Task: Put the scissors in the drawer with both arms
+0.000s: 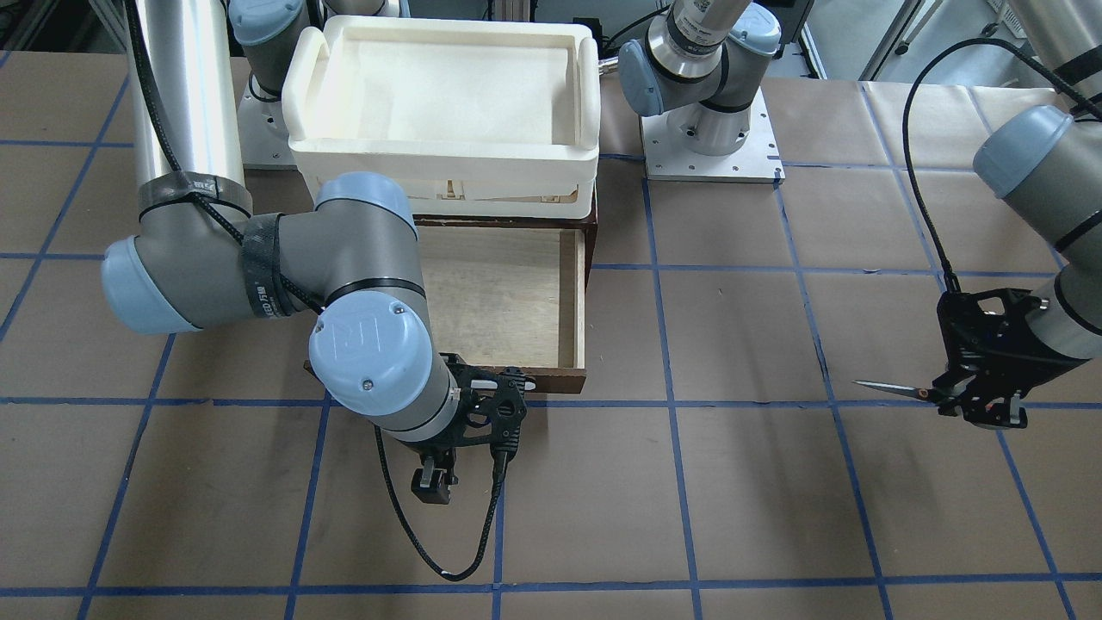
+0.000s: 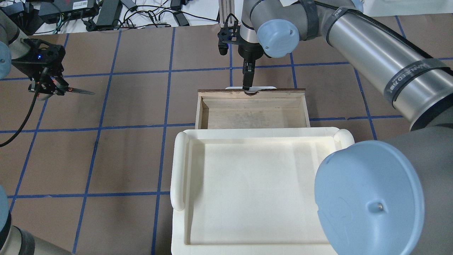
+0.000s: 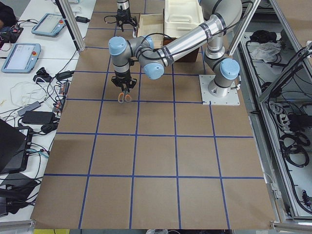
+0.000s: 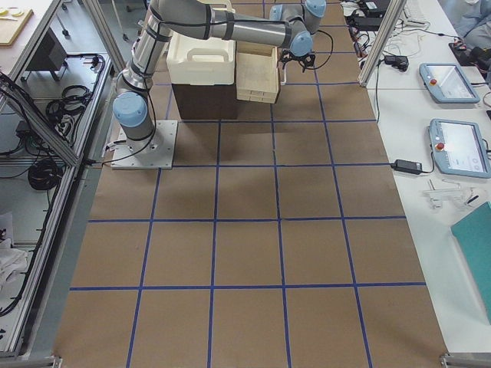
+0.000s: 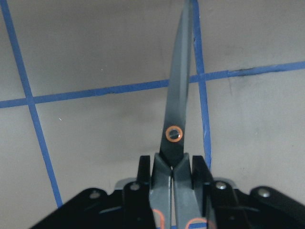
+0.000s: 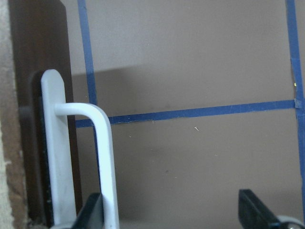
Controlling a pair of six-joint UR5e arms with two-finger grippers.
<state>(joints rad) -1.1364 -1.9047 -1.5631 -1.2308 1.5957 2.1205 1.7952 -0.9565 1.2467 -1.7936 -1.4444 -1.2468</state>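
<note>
A: Nearest us sits the cream tray (image 2: 180, 166). Just past its edge the drawer (image 2: 200, 109) stands pulled out, its plywood floor bare.

B: At the drawer's far front we log the right tool (image 2: 246, 84) spread apart. The white handle (image 6: 107, 157) lies between its fingers, and nothing is gripped.

A: Out left, well apart from the drawer, the left tool (image 2: 56, 89) is clenched on the scissors (image 2: 79, 91) just behind their pivot. The blades point drawer-ward and seem clear of the tabletop (image 2: 134, 106).

B: We judge the carry is still to come. We'd cross above the side wall with the blades flat, settle low over the plywood before letting go, and hold the right tool off that path.
</note>
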